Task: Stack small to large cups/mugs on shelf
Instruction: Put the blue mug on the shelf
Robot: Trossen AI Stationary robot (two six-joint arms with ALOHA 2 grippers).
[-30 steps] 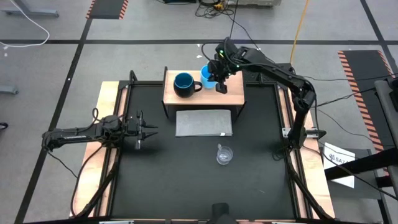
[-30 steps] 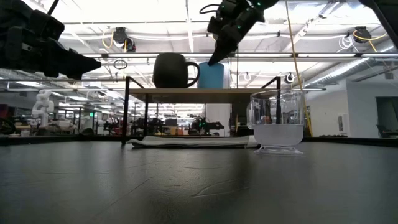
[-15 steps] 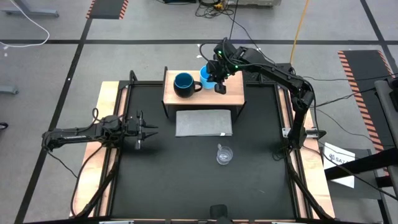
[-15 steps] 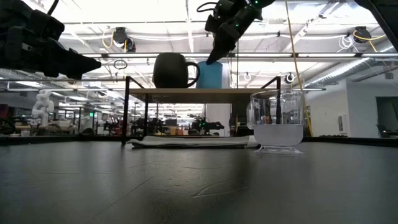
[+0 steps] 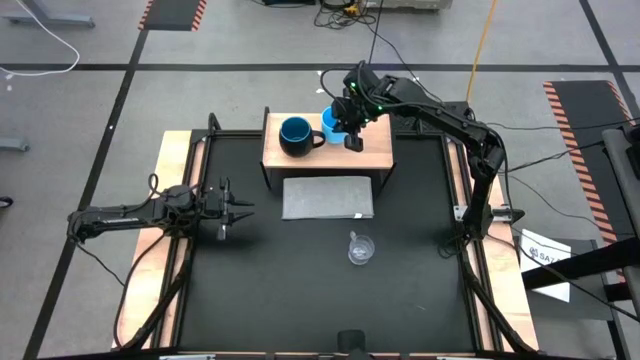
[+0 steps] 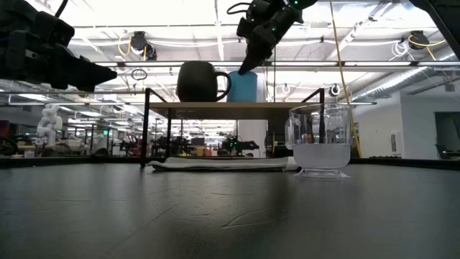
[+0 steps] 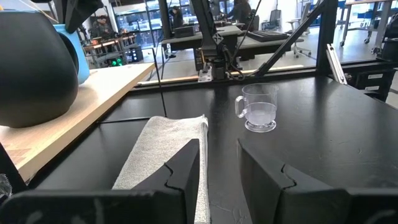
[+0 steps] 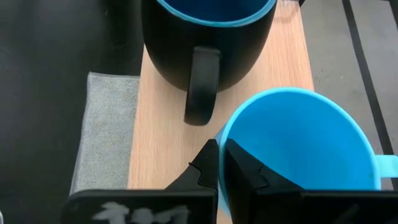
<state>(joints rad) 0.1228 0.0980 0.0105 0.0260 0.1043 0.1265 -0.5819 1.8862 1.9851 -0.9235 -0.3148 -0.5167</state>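
Note:
On the wooden shelf [image 5: 370,152] at the table's far side stand a dark navy mug [image 5: 295,134] with a blue inside and, to its right, a light-blue mug [image 5: 334,121]. My right gripper [image 8: 219,155] is over the light-blue mug, shut on it. The small clear cup [image 5: 360,250] stands upright on the black table, nearer the front. My left gripper [image 7: 219,155] hovers level at the table's left [image 5: 240,210], open and with nothing between its fingers. My right gripper pinches the light-blue mug's rim [image 8: 227,134] on the side next to the navy mug's handle, away from its own handle [image 8: 387,165]. One finger [image 8: 208,163] is outside the wall and the other is inside. The fingers slant down from above. In the low view the mug [image 6: 244,87] is upright, its base at the shelf top.
A flat grey mat [image 5: 328,197] lies on the table just in front of the shelf. The navy mug's handle [image 8: 202,84] points toward the light-blue mug, close beside it. Open black table lies between the mat and the clear cup.

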